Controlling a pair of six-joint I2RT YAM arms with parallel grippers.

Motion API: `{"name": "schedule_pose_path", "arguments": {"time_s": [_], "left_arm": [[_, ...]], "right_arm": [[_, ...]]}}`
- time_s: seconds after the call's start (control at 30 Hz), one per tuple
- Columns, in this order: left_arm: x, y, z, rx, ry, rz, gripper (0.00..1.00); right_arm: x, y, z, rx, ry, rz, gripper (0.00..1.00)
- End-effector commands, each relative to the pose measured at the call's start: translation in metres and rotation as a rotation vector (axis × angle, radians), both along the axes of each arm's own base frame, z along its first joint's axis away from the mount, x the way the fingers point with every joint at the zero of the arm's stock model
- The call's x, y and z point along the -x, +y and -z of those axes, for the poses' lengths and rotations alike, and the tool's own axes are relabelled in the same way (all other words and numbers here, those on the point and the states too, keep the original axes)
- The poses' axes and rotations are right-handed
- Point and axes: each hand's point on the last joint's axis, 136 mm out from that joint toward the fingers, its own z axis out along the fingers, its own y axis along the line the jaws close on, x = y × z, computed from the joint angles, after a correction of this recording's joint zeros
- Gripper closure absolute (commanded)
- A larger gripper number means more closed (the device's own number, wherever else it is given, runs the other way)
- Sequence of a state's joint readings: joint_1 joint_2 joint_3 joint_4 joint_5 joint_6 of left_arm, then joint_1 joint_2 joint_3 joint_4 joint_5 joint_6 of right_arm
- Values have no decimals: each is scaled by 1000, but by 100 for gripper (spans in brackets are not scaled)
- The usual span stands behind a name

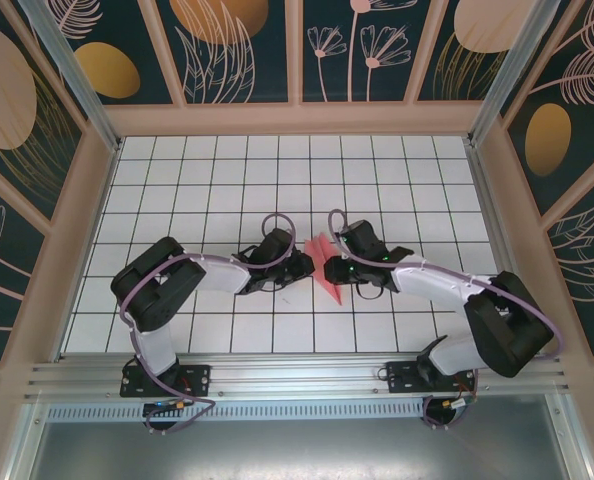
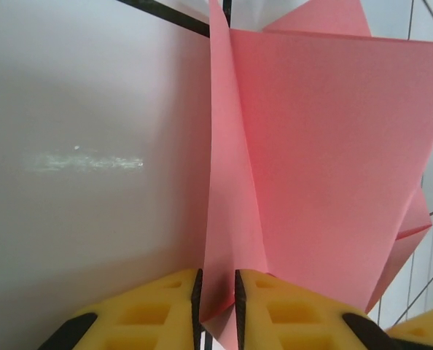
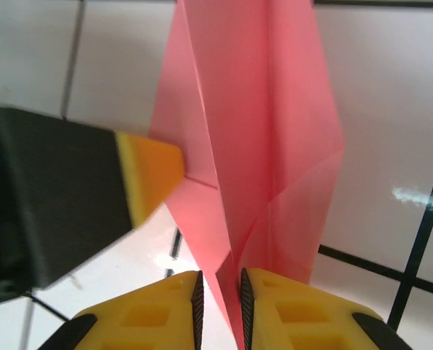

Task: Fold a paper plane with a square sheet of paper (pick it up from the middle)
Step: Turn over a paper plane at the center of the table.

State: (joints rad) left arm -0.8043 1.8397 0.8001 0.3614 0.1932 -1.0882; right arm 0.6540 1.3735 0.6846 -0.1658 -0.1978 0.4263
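The salmon-pink sheet of paper (image 1: pixel 329 284) is folded into a pointed, creased shape and stands on edge at the table's middle, between both grippers. My left gripper (image 1: pixel 303 265) reaches it from the left. In the left wrist view its yellow jaws (image 2: pixel 216 281) stand a narrow gap apart around the upright centre fold of the paper (image 2: pixel 326 160). My right gripper (image 1: pixel 345 262) comes from the right. Its jaws (image 3: pixel 219 281) are also slightly apart, with the paper's (image 3: pixel 260 109) thin lower edge loose between them. The left gripper's fingertip (image 3: pixel 149 173) touches the paper's side.
The white grid-tiled table (image 1: pixel 227 170) is walled by a pale frame (image 1: pixel 297 118) with dark floral panels. Both arm bases sit on the metal rail (image 1: pixel 297 378) at the near edge.
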Motion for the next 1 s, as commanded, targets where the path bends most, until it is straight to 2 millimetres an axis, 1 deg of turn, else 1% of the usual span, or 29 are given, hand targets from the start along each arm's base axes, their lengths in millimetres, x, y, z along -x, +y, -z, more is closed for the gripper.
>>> {"name": "schedule_pose_path", "arguments": {"time_s": [0.0, 0.07, 0.1, 0.13, 0.17, 0.23, 0.27, 0.33, 0.43, 0.63, 0.73, 0.8, 0.87, 0.97], "left_arm": [[2, 11, 25, -117, 10, 21, 79], [2, 11, 26, -131, 6, 27, 79], [1, 11, 26, -136, 4, 32, 79], [1, 10, 25, -137, -1, 39, 79], [1, 10, 26, -140, 1, 43, 79], [1, 10, 27, -150, 2, 51, 79], [1, 10, 28, -156, 2, 54, 79], [1, 9, 30, -159, 5, 60, 80], [1, 9, 30, -165, 5, 65, 80], [1, 10, 33, -180, 8, 69, 80], [-1, 12, 35, -203, 4, 68, 80], [-2, 21, 39, -258, 0, 59, 80], [-3, 29, 42, -302, -8, 50, 79], [-1, 32, 44, -314, -5, 51, 78]], "right_arm": [[-19, 2, -46, -208, -63, 39, 75], [-24, -7, -53, -262, -60, 56, 75], [-27, -11, -54, -270, -59, 68, 77], [-28, -14, -53, -272, -53, 76, 81], [-29, -14, -53, -277, -49, 69, 85], [-29, -13, -46, -269, -22, 62, 94], [-30, -11, -44, -270, -10, 57, 96], [-30, -7, -39, -280, 14, 43, 100], [-33, -4, -33, -283, 35, 44, 100], [-35, -1, -5, -249, 112, 42, 100], [-36, -8, 18, -172, 144, 70, 100], [-35, -16, 32, -134, 161, 98, 100], [-33, -21, 43, -105, 180, 111, 100], [-25, -26, 60, -75, 218, 123, 100]]}}
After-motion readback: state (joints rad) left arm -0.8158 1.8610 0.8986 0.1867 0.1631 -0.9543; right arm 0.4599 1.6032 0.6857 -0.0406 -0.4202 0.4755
